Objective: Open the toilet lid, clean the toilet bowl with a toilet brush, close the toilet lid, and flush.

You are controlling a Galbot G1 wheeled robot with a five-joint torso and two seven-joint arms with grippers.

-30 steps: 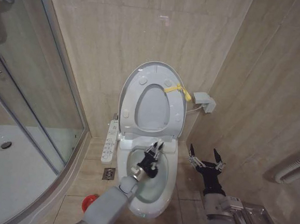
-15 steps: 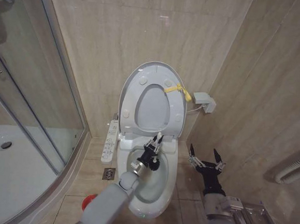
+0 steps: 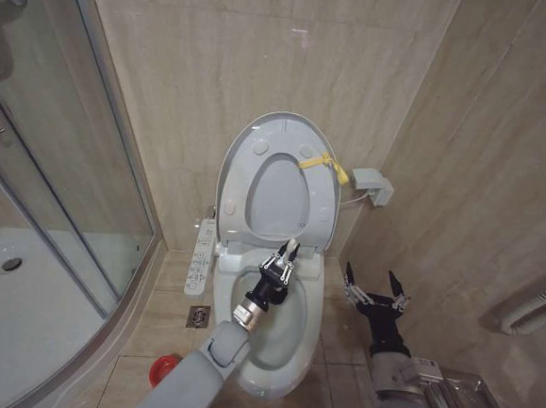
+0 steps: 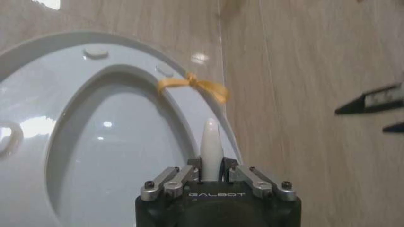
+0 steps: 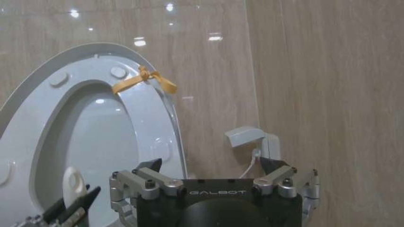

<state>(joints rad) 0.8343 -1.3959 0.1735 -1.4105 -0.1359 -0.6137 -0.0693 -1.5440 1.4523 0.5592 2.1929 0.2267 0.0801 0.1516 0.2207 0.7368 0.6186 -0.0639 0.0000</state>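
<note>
1. Right now the toilet brush (image 3: 291,248) sits clamped in my left gripper (image 3: 281,264); its white handle tip pokes up past the fingers, and the bristle end is hidden below the gripper.
2. Its long axis runs across the gripper line, tip toward the raised toilet lid (image 3: 283,134), the other end presumably down toward the toilet bowl (image 3: 305,334).
3. My left gripper hangs over the bowl's back half, just in front of the hinge; the bowl lies directly beneath it, so I judge scrubbing is a matter of pushing down along that axis.
4. The left wrist view shows the handle (image 4: 209,149) pinched between the fingers (image 4: 167,178), with the lid (image 4: 57,94) and its yellow tie (image 4: 196,87) behind.
5. My right gripper (image 3: 372,289) is spread open, holding nothing, parked beside the bowl on the right, farther from the work than the left.
6. Lid up against the wall; red holder (image 3: 158,370) on the floor left of the bowl.
</note>
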